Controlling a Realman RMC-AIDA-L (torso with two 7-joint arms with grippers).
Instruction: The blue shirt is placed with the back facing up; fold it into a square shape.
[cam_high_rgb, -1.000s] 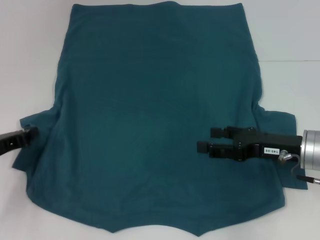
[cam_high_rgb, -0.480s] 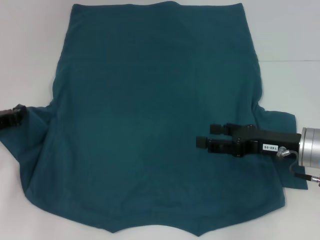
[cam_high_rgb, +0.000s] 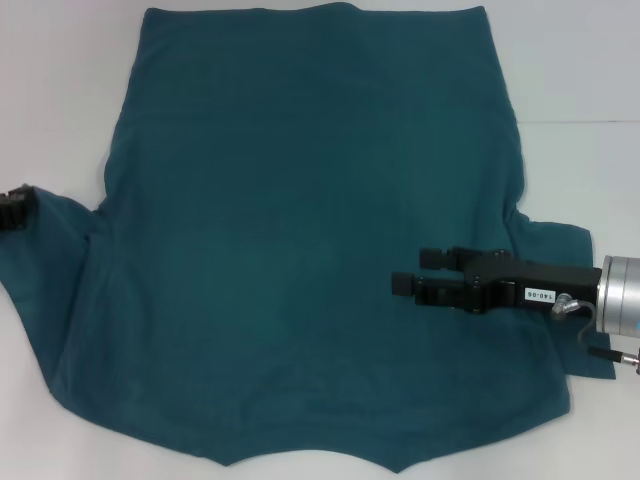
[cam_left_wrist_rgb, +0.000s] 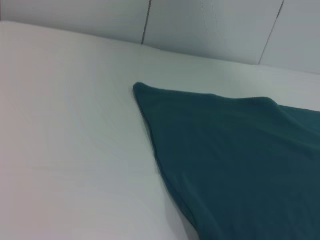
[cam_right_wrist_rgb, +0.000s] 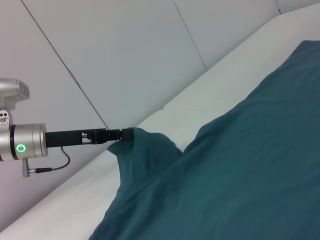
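Left claw (cam_right_wrist_rgb: 127, 134) pinched on blue shirt (cam_high_rgb: 310, 230) sleeve, lifted

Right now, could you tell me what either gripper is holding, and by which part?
The left gripper holds the blue shirt by the tip of its left sleeve, lifted. The right gripper hovers open over the shirt, holding nothing.

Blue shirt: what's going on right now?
Left gripper shut on blue shirt sleeve, lifting it. Right gripper open above shirt. Nothing in the way.
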